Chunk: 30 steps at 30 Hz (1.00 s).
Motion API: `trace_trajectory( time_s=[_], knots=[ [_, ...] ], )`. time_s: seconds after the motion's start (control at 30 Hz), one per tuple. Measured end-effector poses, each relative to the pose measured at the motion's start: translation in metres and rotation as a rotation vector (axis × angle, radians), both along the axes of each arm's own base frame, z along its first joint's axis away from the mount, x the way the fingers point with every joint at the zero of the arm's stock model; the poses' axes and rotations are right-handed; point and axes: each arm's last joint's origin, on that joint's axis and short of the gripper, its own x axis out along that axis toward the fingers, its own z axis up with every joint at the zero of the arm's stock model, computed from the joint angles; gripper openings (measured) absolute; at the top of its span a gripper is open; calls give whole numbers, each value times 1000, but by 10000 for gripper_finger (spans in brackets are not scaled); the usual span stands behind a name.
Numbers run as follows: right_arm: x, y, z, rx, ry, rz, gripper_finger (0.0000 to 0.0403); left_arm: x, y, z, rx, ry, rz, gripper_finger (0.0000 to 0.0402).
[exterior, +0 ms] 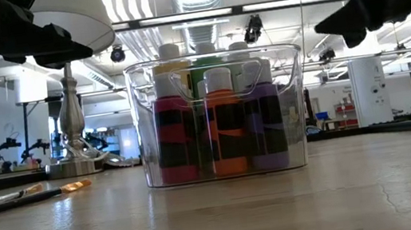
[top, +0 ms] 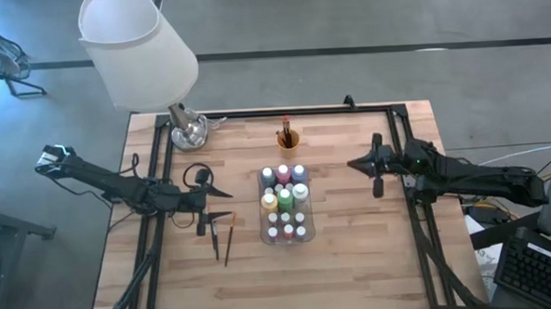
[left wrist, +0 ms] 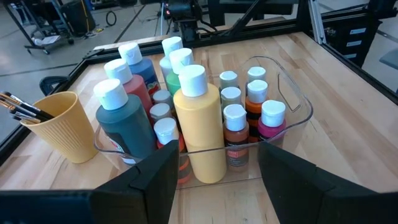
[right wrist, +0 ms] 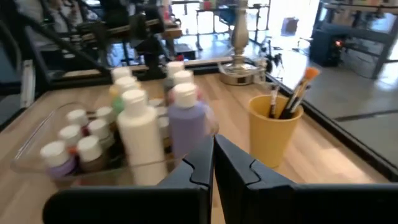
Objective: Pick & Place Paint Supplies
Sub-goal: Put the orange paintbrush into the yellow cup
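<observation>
We look down on a wooden table (top: pixel 355 263) as a clock face, twelve at the far edge.

Nearest us, around eight o'clock, two loose paintbrushes (top: pixel 222 241) lie flat on the wood, side by side. Just beyond them, at nine o'clock, the left gripper (top: pixel 223 192) hovers with its fingers about half open and nothing between them, pointing toward the centre.

At the centre stands a clear tray (top: pixel 263 237) packed with upright paint bottles (top: pixel 285 197), tall ones at its far end, small ones nearer us. At three o'clock the right gripper (top: pixel 353 164) hangs well apart from the tray, fingers pressed fully together and holding nothing.

Farther off, near twelve o'clock, a yellow cup (top: pixel 288 138) holds several brushes upright. A lamp (top: pixel 140 49) with a white shade stands at eleven o'clock.

We judge the brushes the main risk: thin and flat on the wood, they may roll or skid from a closing grip. The tray looks crowded, so a careless placement could topple a bottle. The light cup could tip if nudged.
</observation>
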Motion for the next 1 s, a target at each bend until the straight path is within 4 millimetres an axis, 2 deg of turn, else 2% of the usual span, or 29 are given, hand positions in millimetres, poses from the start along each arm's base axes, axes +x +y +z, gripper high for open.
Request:
trace_trajectory(
  time_s=[0.17, 0.37, 0.87, 1.0],
  knots=[
    [-10, 8, -15, -37, -24, 37, 8, 0, 0, 0, 0, 0, 0, 223],
    [-22, 11, -30, -51, 25, 42, 8, 0, 0, 0, 0, 0, 0, 222],
    [-27, 12, -40, -108, 46, 49, 8, 0, 0, 0, 0, 5, 0, 223],
    [-27, 12, -40, -110, 44, 49, 8, -4, 1, -11, -121, 112, 37, 222]
  ],
)
